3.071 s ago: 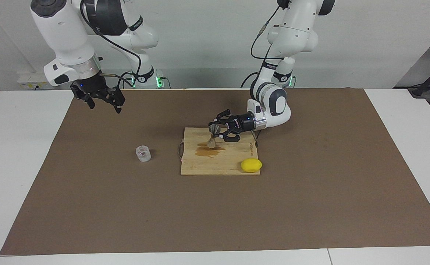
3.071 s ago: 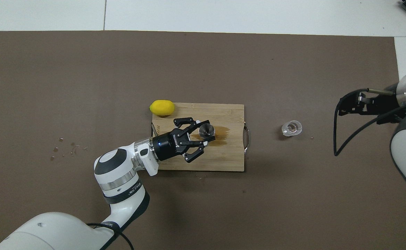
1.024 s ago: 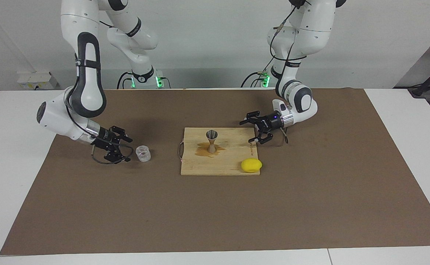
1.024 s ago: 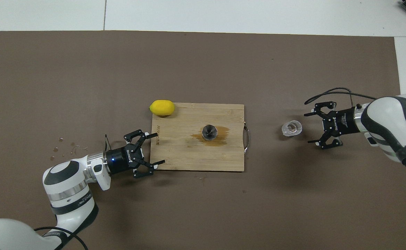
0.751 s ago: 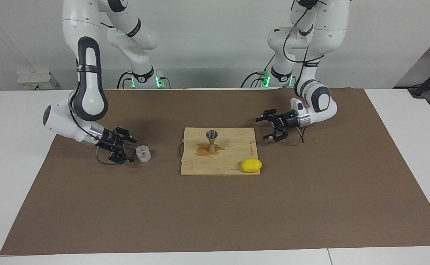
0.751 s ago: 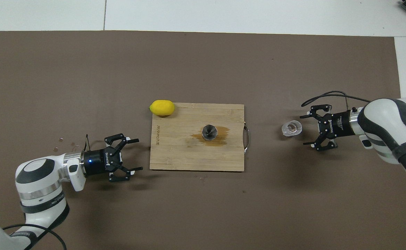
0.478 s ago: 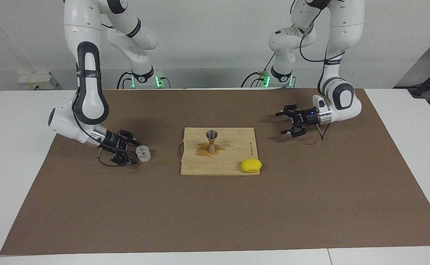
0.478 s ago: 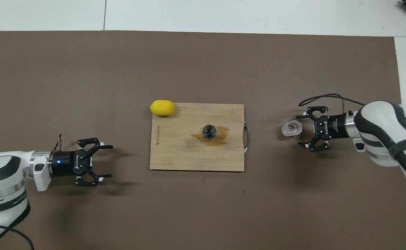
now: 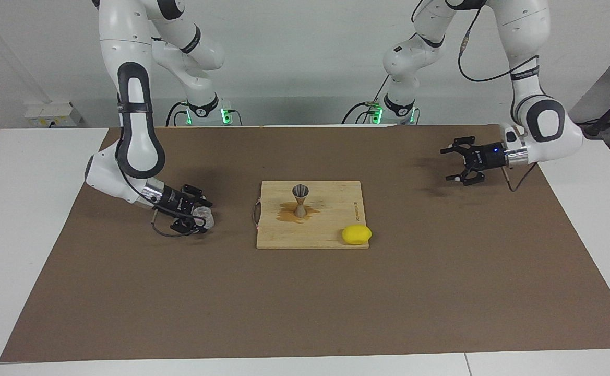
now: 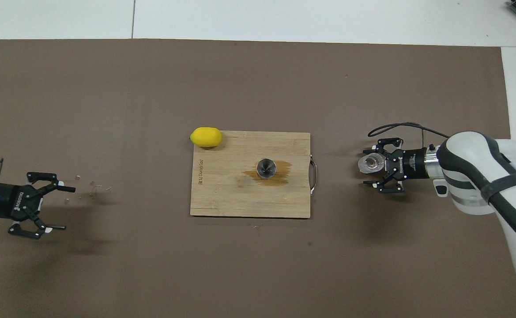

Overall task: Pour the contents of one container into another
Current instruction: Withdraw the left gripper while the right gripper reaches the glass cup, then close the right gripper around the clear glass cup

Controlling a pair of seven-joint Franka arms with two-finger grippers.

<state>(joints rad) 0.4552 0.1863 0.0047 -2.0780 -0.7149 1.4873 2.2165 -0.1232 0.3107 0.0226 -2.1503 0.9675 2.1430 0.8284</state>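
Observation:
The clear glass cup (image 9: 205, 214) (image 10: 371, 163) stands on the brown mat toward the right arm's end of the table. My right gripper (image 9: 199, 216) (image 10: 367, 168) lies low and tilted down at a slant, with one finger on each side of the cup. The jaws are still open, and a small gap shows at one finger. The grey metal jigger (image 9: 299, 200) (image 10: 266, 168) stands upright on the wooden cutting board (image 9: 331, 237) (image 10: 222, 198), in a brown wet stain (image 9: 288, 214). My left gripper (image 9: 445, 165) (image 10: 63, 208) hangs open and empty over the mat toward the left arm's end.
A yellow lemon (image 9: 357, 234) (image 10: 205, 137) sits at the board's corner farthest from the robots, toward the left arm's end. A few droplets (image 10: 81, 187) lie on the mat beside the left gripper. White table shows around the brown mat (image 9: 305, 303).
The right gripper slid forward until the cup is between its fingers, and the fingers are still wide open. The left arm drew back from the board toward its own end of the table, staying open.

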